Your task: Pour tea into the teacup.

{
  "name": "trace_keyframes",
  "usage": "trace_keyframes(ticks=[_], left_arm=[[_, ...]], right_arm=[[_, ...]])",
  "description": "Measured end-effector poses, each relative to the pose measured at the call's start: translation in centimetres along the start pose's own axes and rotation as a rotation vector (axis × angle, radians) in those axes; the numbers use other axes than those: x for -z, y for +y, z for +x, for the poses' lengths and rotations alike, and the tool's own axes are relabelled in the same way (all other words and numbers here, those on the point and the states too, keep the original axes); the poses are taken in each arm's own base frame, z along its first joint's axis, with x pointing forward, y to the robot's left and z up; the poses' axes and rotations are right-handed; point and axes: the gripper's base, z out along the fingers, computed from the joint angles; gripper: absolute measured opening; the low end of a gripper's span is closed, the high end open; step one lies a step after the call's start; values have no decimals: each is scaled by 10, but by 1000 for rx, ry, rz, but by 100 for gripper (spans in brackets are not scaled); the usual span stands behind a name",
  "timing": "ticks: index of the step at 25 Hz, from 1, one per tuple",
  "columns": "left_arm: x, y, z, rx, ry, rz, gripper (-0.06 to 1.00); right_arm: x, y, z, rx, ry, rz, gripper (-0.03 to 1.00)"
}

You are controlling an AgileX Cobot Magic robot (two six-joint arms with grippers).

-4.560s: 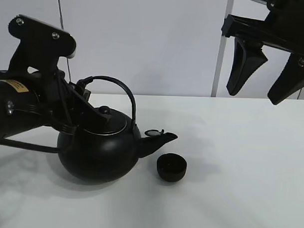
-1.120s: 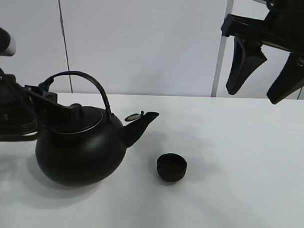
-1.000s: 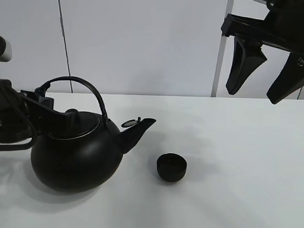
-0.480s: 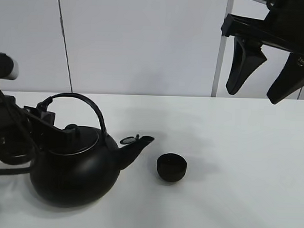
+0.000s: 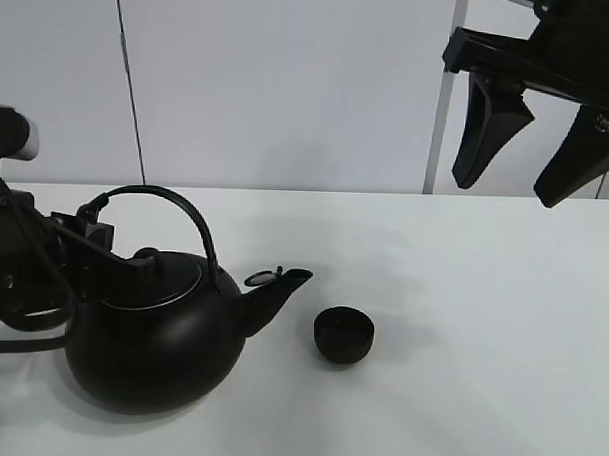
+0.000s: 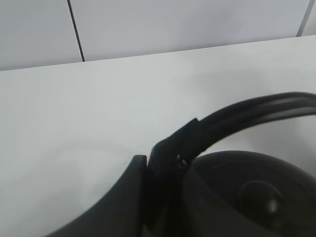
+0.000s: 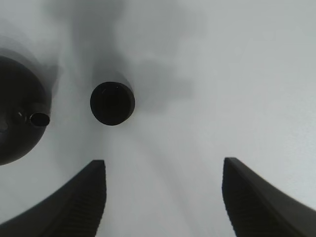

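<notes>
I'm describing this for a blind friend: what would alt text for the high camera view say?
A black kettle sits upright on a white table, its handle gripped by the left gripper, spout aimed at a small black teacup standing apart. The right gripper hangs open, high above the table.

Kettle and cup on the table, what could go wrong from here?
The left gripper is shut on the kettle handle, low at its end, so the kettle could swing when lifted. The spout stands short of the teacup, so tipping now might spill tea on the table.
</notes>
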Motion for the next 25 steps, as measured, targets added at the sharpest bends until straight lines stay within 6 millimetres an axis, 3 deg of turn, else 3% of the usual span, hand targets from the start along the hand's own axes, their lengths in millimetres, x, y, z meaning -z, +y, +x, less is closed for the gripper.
trace_keyframes(ticks=[10,15,25], left_arm=[[0,-1,-1,-11,-15,12,16],[3,2,-3,1,-55,2,28],[29,10,11,32,-25,115,33]], right_arm=[[0,0,0,0,-1,0,46],[0,0,0,0,-1,0,46],[0,0,0,-1,-2,-1,46]])
